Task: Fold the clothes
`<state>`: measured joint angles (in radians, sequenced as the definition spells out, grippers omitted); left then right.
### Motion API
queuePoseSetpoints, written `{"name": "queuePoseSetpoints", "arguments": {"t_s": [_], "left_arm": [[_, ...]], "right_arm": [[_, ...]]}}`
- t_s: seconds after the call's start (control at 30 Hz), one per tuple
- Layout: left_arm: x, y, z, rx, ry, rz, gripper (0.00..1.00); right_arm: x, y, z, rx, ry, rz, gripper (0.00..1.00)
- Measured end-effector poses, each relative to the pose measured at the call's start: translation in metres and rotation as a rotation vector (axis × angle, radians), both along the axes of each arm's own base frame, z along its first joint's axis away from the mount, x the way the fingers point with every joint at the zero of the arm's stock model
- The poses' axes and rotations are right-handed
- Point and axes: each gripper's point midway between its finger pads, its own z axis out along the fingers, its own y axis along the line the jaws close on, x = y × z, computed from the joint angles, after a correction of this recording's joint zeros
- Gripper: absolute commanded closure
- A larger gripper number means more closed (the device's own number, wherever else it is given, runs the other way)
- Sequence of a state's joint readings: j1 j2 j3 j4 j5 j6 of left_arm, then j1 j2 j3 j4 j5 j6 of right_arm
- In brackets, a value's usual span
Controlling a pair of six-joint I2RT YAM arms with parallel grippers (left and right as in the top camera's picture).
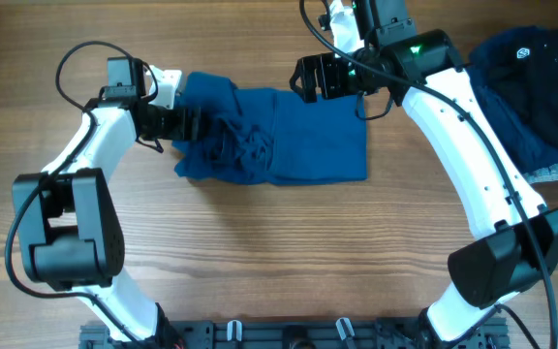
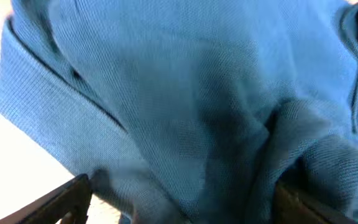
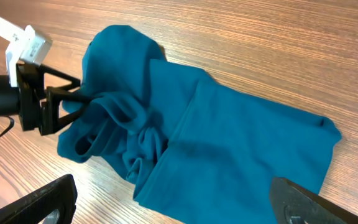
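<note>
Looking down from overhead, the blue shirt (image 1: 308, 136) lies in the middle of the tabletop (image 1: 279, 252), its right part smoothed into a flat panel while its left part is heaped in loose wrinkles. The left hand (image 1: 201, 124) is pushed into that heap from the left, and the right hand (image 1: 308, 78) hangs at the shirt's far edge, near its upper right. A dark garment (image 1: 536, 78) sits well apart at the right and plays no part. In the left wrist view, blue cloth fills almost everything, and the left fingers (image 2: 67, 196) show spread at the bottom corners with fabric bulging between them, so the hand brackets the bunch without clearly pinching it. In the right wrist view, the right fingers (image 3: 42, 202) are also spread and empty, looking down on the shirt's flat panel and the rumpled folds beyond it, where the left hand pokes in at the cloth. The fold looks partly done: one side is laid flat and the other is unfinished. The next move likely calls for the left hand to close on a clean edge, lift it, and lay it over the flat panel, with the right hand steadying the far edge.
</note>
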<state>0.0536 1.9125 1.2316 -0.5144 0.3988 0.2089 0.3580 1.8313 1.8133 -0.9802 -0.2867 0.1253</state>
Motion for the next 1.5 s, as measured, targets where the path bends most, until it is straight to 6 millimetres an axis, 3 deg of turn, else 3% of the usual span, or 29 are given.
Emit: {"name": "queuePoseSetpoints", "arguments": {"t_s": [0.2, 0.37, 0.57, 0.8, 0.93, 0.97, 1.0, 1.27, 1.37, 1.5], "left_arm": [[-0.010, 0.001, -0.026, 0.002, 0.083, 0.006, 0.21], [-0.007, 0.009, -0.028, 0.010, 0.097, 0.070, 0.21], [-0.003, 0.035, -0.027, -0.029, 0.117, 0.209, 0.34], [0.005, 0.013, -0.020, -0.110, 0.087, 0.172, 0.36], [0.004, 0.004, -0.018, -0.134, 0.090, 0.154, 0.69], [0.004, 0.003, -0.017, -0.141, 0.088, 0.149, 0.88], [0.004, 0.001, -0.016, -0.148, 0.084, 0.142, 0.96], [-0.004, -0.002, -0.015, -0.176, 0.119, 0.140, 0.96], [-0.006, 0.000, -0.003, -0.177, 0.108, 0.145, 0.96], [0.000, -0.002, 0.048, -0.175, -0.017, 0.126, 0.96]], "right_arm": [[0.001, -0.001, 0.000, -0.007, -0.002, -0.005, 0.01], [0.002, -0.004, -0.001, -0.020, -0.007, -0.014, 0.01], [0.003, -0.005, -0.001, -0.027, -0.010, -0.019, 0.01], [0.003, -0.006, -0.001, -0.030, -0.012, -0.021, 0.00], [0.004, -0.007, -0.002, -0.035, -0.013, -0.024, 0.00], [0.004, -0.007, -0.002, -0.035, -0.013, -0.024, 0.00], [0.004, -0.007, -0.002, -0.035, -0.013, -0.024, 0.00], [0.003, -0.007, -0.002, -0.037, -0.011, -0.024, 0.00], [0.003, -0.007, -0.002, -0.042, -0.015, -0.015, 0.00], [-0.001, -0.009, -0.005, -0.056, -0.001, -0.007, 0.00]]}}
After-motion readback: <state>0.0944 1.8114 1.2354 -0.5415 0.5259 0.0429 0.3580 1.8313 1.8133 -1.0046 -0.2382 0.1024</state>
